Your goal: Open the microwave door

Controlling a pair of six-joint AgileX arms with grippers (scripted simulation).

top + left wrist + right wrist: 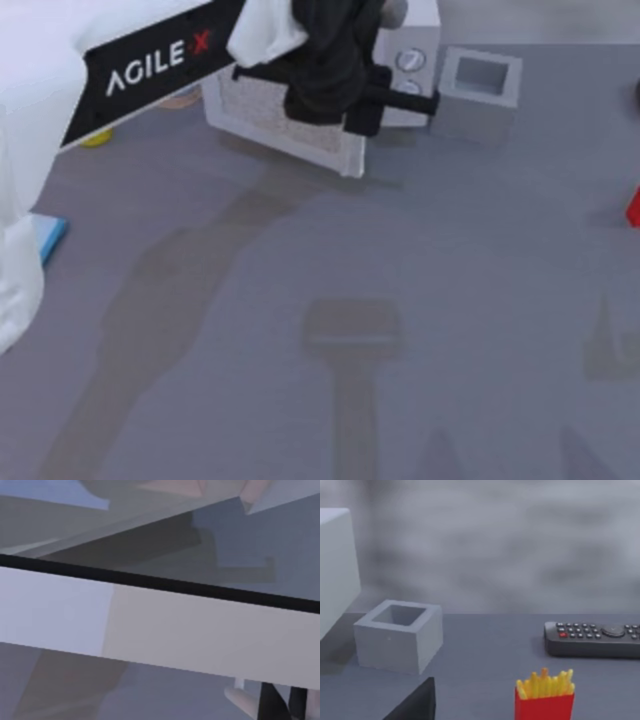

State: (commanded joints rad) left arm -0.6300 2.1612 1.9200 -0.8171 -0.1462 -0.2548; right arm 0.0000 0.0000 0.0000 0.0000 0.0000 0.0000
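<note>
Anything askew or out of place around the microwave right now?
Only the microwave door: it stands swung partly out from the microwave, angled across the table, with the left gripper at its free edge. That fits the job. The grey cube, remote and fries sit upright, nothing spilled.

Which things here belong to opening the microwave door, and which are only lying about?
Belonging to the job:
- pale grey-white boxy microwave
- its white door with speckled mesh window, swung partly out
- left gripper at the door's free edge

Lying about:
- small grey open-topped cube
- black remote control
- red carton of fries
</note>
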